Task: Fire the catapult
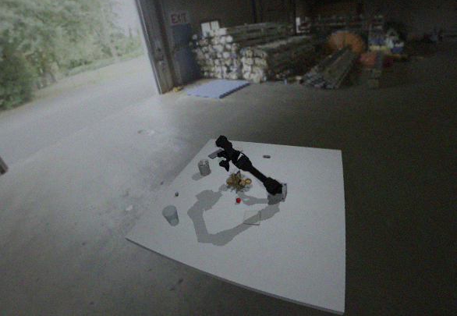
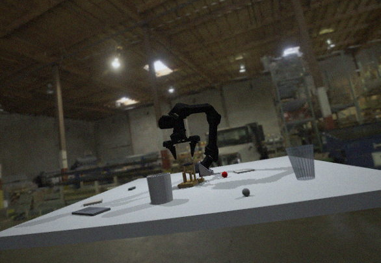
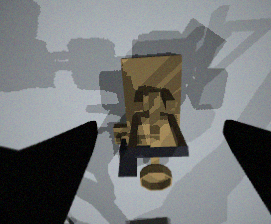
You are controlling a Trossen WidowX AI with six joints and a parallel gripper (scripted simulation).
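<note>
A small wooden catapult [image 1: 238, 180] [image 2: 190, 178] [image 3: 153, 95] stands near the middle of the white table [image 1: 296, 253] [image 2: 292, 195]. Its round cup [image 3: 155, 177] is empty in the wrist view. A red ball [image 1: 238, 200] [image 2: 224, 174] lies on the table beside the catapult, toward the arm's base. My gripper [image 1: 224, 165] [image 2: 183, 152] [image 3: 159, 126] is open and empty, hanging well above the catapult. A grey-white cylindrical mug [image 1: 203, 167] [image 2: 159, 188] stands close to the catapult.
A tapered see-through cup [image 1: 170, 214] [image 2: 300, 162] stands near a table edge. A small grey ball [image 1: 176, 193] [image 2: 246, 191], a dark flat slab [image 1: 215, 153] [image 2: 91, 210], a pale flat tile [image 1: 252, 218] [image 2: 244, 171] and a small dark block [image 1: 266, 156] [image 2: 131, 188] lie around.
</note>
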